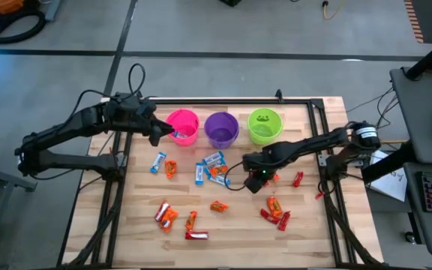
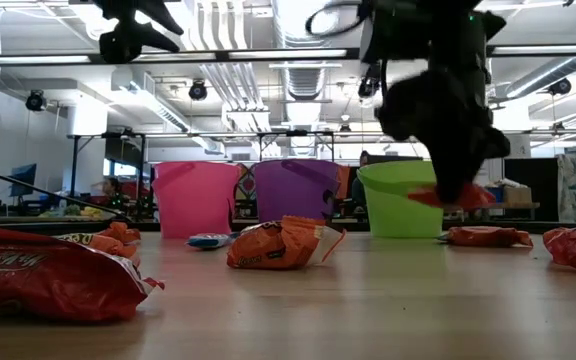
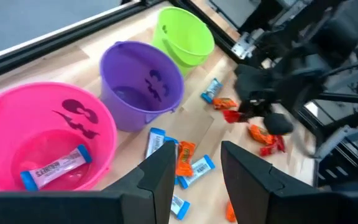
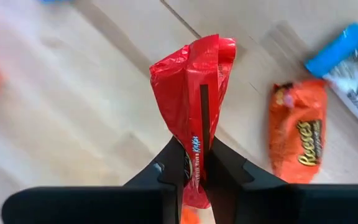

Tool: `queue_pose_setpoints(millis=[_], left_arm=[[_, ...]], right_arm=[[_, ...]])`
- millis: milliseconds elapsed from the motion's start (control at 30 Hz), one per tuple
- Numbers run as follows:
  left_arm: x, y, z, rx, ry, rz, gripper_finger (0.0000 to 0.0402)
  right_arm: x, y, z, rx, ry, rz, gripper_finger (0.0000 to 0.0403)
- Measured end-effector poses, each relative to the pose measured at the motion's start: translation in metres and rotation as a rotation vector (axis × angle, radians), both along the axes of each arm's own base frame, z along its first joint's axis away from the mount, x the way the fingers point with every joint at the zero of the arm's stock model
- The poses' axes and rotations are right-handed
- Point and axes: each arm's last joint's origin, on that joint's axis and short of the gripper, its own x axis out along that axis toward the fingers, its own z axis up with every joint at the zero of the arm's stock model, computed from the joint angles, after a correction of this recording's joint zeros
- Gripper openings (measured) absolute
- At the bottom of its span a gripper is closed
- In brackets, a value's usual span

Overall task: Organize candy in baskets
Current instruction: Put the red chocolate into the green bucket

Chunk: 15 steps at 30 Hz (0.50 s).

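Pink basket (image 1: 183,126), purple basket (image 1: 221,129) and lime green basket (image 1: 265,125) stand in a row near the table's far edge. One blue-and-white candy (image 3: 55,167) lies inside the pink basket (image 3: 107,134). Several more candies lie loose on the wood, blue ones (image 1: 212,169) in the middle, orange and red ones (image 1: 167,215) nearer. My left gripper (image 1: 160,131) hovers mostly closed just left of and above the pink basket, touching nothing. My right gripper (image 1: 255,180) is right of the middle, in front of the green basket, shut on a red candy (image 4: 194,87). My right gripper pinches the red candy between its two fingers, on the part of the wrapper (image 4: 194,163) toward one end. The fingers come from above, pointing down. The rest of the wrapper sticks out past the fingertips (image 4: 173,165). In the low view the red candy (image 2: 450,197) is lifted clear of the table.
Loose candies lie around the right gripper: an orange one (image 4: 298,134) and a blue one (image 4: 340,50) close by, red ones (image 1: 276,210) toward the near right, and one (image 1: 297,178) at the right. A metal frame (image 1: 322,112) runs along the table's far and right edges.
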Motion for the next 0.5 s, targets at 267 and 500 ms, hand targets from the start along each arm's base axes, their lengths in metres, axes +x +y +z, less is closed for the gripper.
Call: queue_pose_setpoints(millis=[267,500], left_arm=[[0.007,0.002,-0.007,-0.020,0.050,0.000,0.0113],[0.012,0.004,-0.015,-0.051,0.113,0.004,0.0113]], right_arm=[[0.006,-0.014,0.049,-0.028,-0.382,-0.061,0.0043],[0.001,-0.050,0.081,-0.154,-0.605,-0.166,0.0043]])
